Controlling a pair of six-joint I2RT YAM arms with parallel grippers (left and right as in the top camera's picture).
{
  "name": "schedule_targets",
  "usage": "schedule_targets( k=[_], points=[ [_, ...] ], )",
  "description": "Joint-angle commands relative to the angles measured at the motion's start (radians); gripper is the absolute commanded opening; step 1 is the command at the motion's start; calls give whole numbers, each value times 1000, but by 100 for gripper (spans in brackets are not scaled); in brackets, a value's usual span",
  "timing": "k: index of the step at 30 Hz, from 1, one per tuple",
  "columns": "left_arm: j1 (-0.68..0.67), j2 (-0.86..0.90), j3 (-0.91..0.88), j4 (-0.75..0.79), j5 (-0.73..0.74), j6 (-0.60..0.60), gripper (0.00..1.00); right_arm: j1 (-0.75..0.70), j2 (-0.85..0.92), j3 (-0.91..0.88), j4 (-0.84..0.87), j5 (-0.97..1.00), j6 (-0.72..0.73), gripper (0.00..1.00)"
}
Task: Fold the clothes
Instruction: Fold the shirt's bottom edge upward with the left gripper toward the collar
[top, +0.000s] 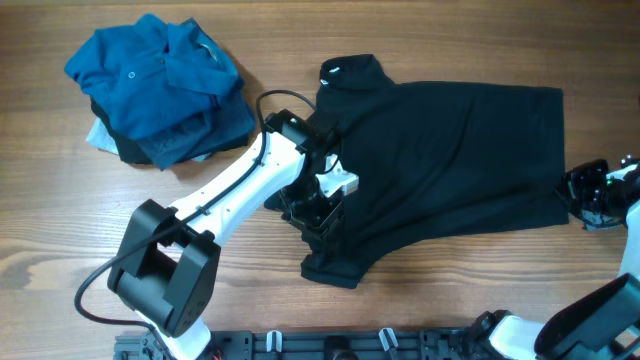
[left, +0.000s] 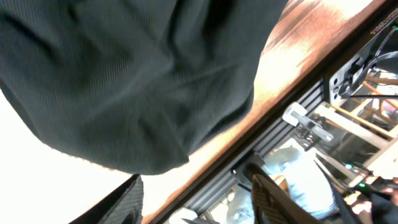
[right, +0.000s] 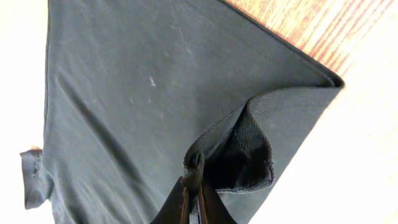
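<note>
Black shirt (top: 450, 150) lies flat centre-right on the worktop (top: 60, 250), long axis 9-to-3, collar toward 10, hem toward 3. Soft, light, limp knit, so I expect sag and drag; best held at hem corners or seams. My right tool (right: 194, 180) is clamped on the hem corner near 3. Left tool (top: 318, 200) has its fingers apart at the 9 side.

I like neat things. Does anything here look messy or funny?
Yes. The large black short-sleeved collared shirt has part of its hem edge curled over on itself, and the teal-blue polo lies crumpled, not folded.
</note>
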Motion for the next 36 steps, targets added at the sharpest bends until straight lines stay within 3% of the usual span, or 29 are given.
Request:
schedule_targets(
  k=[1,6,10,16,21,23,24,27,28,30,32,36],
  points=[
    [-10,-11,-5,-38,2,-65,55,-2,-56,17,-12,41,-34,4],
    [-141,-11,-87,17,-30,-71,51,-2,-57,17,-15,44,-51,4],
    [-303,-11,-87,85,-214,-97,50,-2,-57,17,-4,43,-51,4],
    [-496,7,-91,194,-481,-92,80,-2,-56,17,9,43,-49,4],
    [-496,70,-133,278,-511,-48,79,-2,-57,17,13,40,-48,4],
    [-497,103,-143,309,-544,-48,74,-2,-57,17,11,40,-49,4],
    [-497,117,-143,315,-549,-48,67,-2,-57,17,8,40,-49,4],
    [-497,129,-140,307,-549,-50,23,-2,-57,17,4,40,-50,4],
    [-497,127,-126,272,-545,-53,14,-2,-57,17,5,40,-50,4],
    [-496,124,-89,208,-545,-56,8,-2,-57,17,8,40,-51,4],
    [-496,100,26,39,-544,-51,6,-2,-57,17,12,40,-52,4],
    [-488,62,146,-53,-546,-21,7,-2,-57,17,11,40,-52,4]
  ],
)
